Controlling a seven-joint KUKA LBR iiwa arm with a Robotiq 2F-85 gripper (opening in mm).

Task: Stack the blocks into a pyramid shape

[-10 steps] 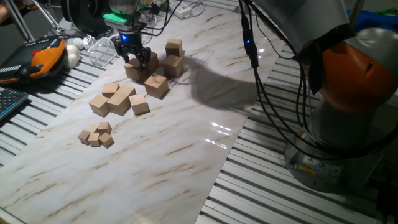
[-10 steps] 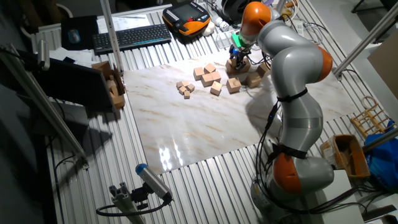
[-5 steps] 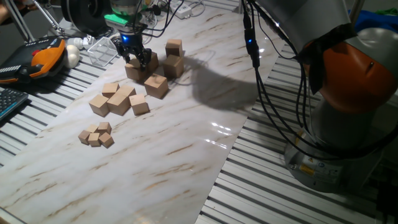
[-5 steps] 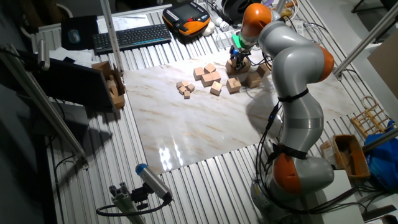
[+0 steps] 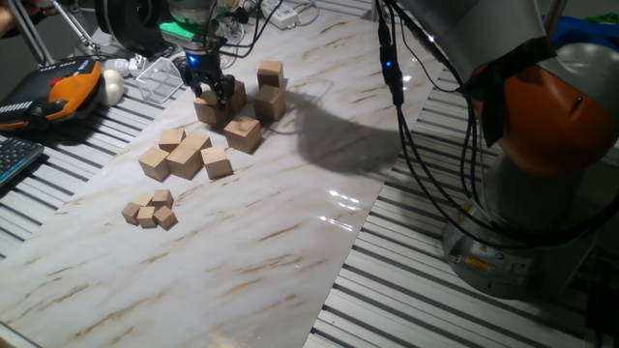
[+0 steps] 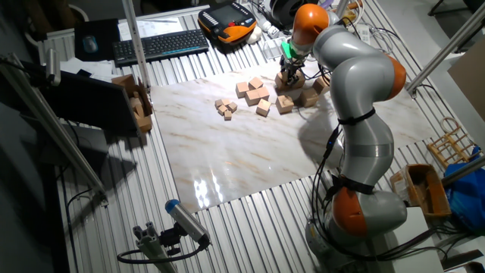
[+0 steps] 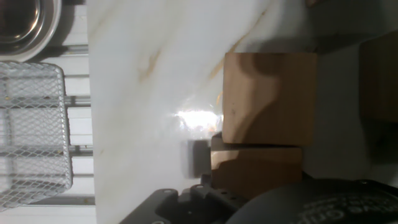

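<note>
Marble-topped desk (image 5: 290, 242) under everything. Large blocks (image 5: 244, 132) bunched at far end near the arm's reach, four visible at least: two in a loose clump under the claw (image 5: 212, 89), one nearer the camera, one (image 5: 271, 73) apart behind. Likely gathered there as pyramid base stock; no proper tier formed yet. Medium cubes (image 5: 184, 155) heaped mid-desk, tiny cubes (image 5: 150, 210) nearest, both well clear of the build, left out of the work. Wire basket (image 7: 31, 130) off the slab edge. Claw down low on the clump, fingers straddling or touching a block (image 7: 267, 99); spread not resolved, grip not confirmed, cannot tell whether closed on anything.
</note>
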